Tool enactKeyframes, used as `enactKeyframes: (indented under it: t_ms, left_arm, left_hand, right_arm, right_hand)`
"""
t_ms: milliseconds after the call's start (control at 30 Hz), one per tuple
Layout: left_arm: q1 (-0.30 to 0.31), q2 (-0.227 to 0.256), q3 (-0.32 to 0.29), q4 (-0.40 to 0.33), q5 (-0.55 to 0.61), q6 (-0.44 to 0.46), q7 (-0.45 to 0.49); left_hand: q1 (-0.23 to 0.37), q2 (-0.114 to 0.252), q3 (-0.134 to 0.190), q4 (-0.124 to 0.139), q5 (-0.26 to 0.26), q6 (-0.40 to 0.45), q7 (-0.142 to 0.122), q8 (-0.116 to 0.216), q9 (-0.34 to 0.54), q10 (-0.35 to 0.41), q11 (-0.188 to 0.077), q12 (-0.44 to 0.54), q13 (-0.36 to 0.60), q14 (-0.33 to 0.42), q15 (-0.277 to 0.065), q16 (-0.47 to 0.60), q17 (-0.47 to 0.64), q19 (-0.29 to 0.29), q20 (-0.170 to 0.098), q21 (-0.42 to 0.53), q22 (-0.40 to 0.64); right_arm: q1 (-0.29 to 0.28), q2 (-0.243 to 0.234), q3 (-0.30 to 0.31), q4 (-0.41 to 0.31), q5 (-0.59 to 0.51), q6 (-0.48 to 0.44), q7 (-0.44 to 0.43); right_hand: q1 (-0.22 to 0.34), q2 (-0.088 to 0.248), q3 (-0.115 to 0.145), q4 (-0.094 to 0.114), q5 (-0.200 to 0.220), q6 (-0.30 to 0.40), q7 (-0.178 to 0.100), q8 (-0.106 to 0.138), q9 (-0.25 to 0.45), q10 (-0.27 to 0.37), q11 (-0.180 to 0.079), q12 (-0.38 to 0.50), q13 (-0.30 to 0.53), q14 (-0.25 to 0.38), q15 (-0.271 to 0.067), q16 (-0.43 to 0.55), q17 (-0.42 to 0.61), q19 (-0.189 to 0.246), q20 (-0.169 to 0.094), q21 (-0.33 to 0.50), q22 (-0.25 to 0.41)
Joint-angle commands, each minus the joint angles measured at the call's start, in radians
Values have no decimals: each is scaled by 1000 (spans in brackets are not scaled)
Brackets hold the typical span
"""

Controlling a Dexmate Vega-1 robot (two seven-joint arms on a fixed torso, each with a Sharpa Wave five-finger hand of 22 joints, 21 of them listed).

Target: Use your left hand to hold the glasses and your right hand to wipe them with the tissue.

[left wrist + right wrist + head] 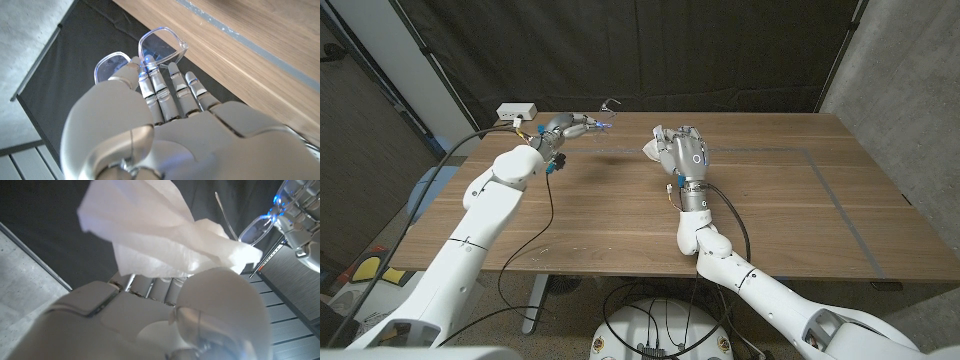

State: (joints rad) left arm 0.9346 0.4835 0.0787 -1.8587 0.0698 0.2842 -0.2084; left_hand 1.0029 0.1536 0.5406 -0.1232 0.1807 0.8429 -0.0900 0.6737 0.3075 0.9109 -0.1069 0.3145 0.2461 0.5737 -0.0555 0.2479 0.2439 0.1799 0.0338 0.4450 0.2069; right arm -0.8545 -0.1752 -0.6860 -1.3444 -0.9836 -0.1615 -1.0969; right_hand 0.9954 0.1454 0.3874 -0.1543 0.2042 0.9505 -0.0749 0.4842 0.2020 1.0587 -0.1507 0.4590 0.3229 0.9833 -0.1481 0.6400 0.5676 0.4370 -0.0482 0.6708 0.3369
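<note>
glasses: pinched in left hand fingers, raised over the table's far edge; lenses exposed for wiping
tissue: clamped in right hand, raised near the glasses, apart

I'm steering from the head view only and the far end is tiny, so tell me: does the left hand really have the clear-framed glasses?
Observer: Yes. In the left wrist view the left hand pinches the clear-framed glasses at the bridge between its fingertips.
Operator: And the tissue?
Observer: The right hand holds the crumpled white tissue, which sticks out past its fingers.
Operator: Touching the lenses?
Observer: Not yet; the right wrist view shows dark backdrop between tissue and glasses.
</note>
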Motion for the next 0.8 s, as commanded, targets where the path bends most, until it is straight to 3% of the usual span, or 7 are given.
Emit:
enactKeyframes:
  t_ms: [33, 400, 800]
  left_arm:
    - [-107, 55, 67, -13, 103, 65, -205]
    - [-183, 94, 119, -5, 140, 58, -379]
    - [-267, 96, 167, 35, 151, 57, -505]
  left_hand:
    - [21, 6, -2, -8, 7, 190, 195, 4, 8, 1, 11, 9, 2, 15, -104, 11, 12, 1, -6, 9, 3]
    - [34, 10, -11, -17, 10, 191, 200, 4, 17, 4, 20, 15, 3, 26, -100, 27, 31, -4, -9, 12, 5]
    - [45, 12, -18, -22, 13, 190, 202, 4, 27, 8, 27, 22, 4, 42, -100, 44, 49, -7, -16, 18, 7]
  right_arm:
    - [-92, 173, 220, 27, -242, 146, -20]
    - [-138, 269, 337, 19, -407, 237, -20]
    - [-160, 311, 358, -3, -484, 235, -20]
  right_hand:
    - [16, 1, -9, 1, 8, 68, -58, 16, 3, 10, 1, 4, 6, 12, -88, 8, 9, 2, -64, 13, 7]
    - [28, -5, -17, 0, 11, 83, -52, 20, 1, 22, 3, 6, 16, 16, -88, 17, 31, 0, -65, 34, 14]
    - [38, -15, -26, -2, 12, 101, -57, 23, -3, 44, 7, 9, 21, 19, -87, 25, 51, -7, -62, 51, 20]
